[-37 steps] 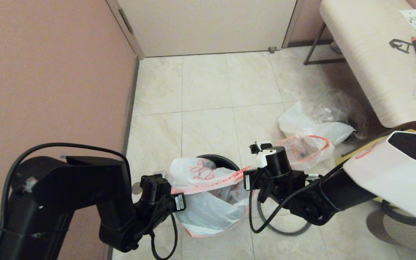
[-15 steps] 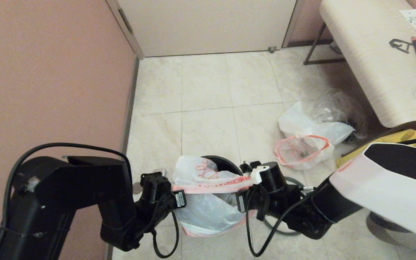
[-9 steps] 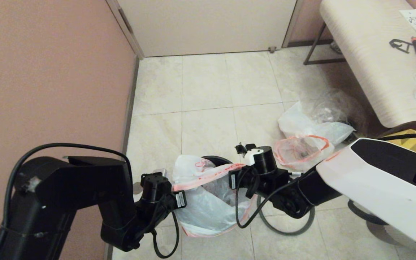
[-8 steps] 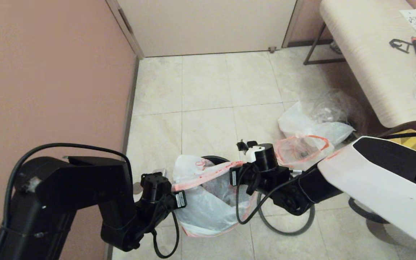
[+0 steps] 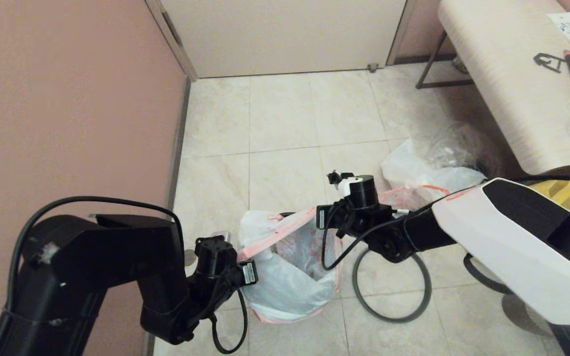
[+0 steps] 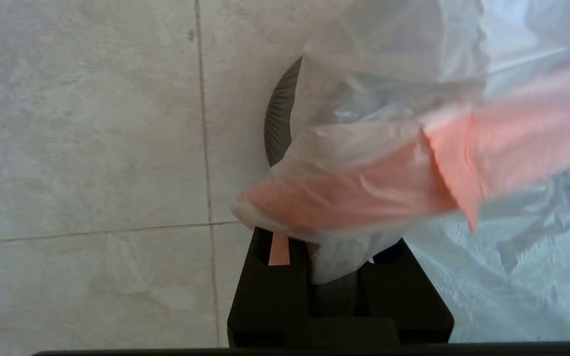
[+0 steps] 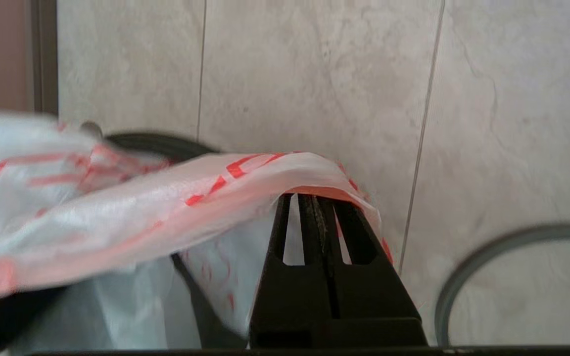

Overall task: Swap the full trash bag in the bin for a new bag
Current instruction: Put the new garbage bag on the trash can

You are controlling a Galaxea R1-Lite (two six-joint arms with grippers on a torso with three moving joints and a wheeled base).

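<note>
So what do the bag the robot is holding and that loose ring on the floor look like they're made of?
The new bag looks like thin, glossy plastic film: it is see-through, crumples and drapes, with red print and a pink-orange edge. The ring looks like dark grey moulded plastic with a dull finish; rubber or coated metal can't be ruled out.

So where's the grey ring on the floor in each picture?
Head view: the grey ring lies flat on the tiles, below the right arm, beside the new bag.
Left wrist view: not in it.
Right wrist view: an arc of it shows beside the right gripper.
Shared landmark: the bag's pink edge.
</note>
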